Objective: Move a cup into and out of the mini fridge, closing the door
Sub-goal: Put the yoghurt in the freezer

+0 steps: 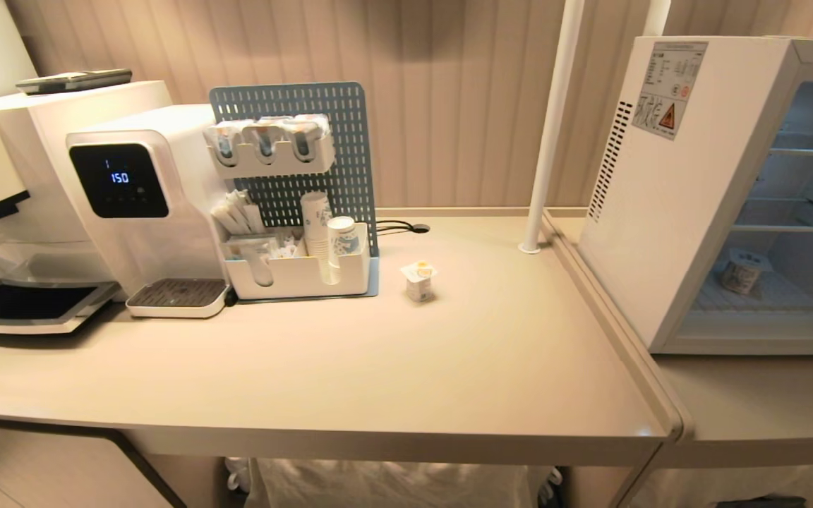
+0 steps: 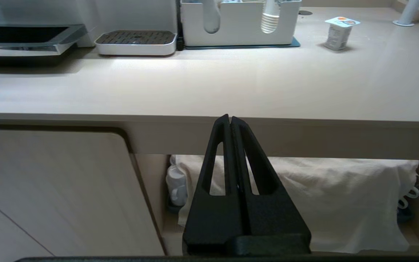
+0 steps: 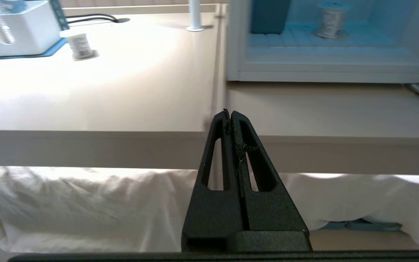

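The table [image 1: 350,367] spans most of the head view, with a second, lower table [image 1: 759,402] butting against it on the right. On that lower one, at about 3 o'clock in the head view, stands the mini fridge [image 1: 667,212] — white, side vents and a warning sticker showing, its front open so the wire shelves are visible (the door itself is out of frame). A cup [image 1: 740,274] sits on the fridge floor. At 9 o'clock are a coffee machine [image 1: 18,204] and a water dispenser [image 1: 138,204], and beside them a white organizer [image 1: 300,275] with a blue pegboard. A second cup [image 1: 419,281] stands alone on the table near 12 o'clock, just right of the organizer.

Both arms hang below the table edge — the left gripper [image 2: 230,118] and the right gripper [image 3: 230,112] each with jaws clenched on nothing.
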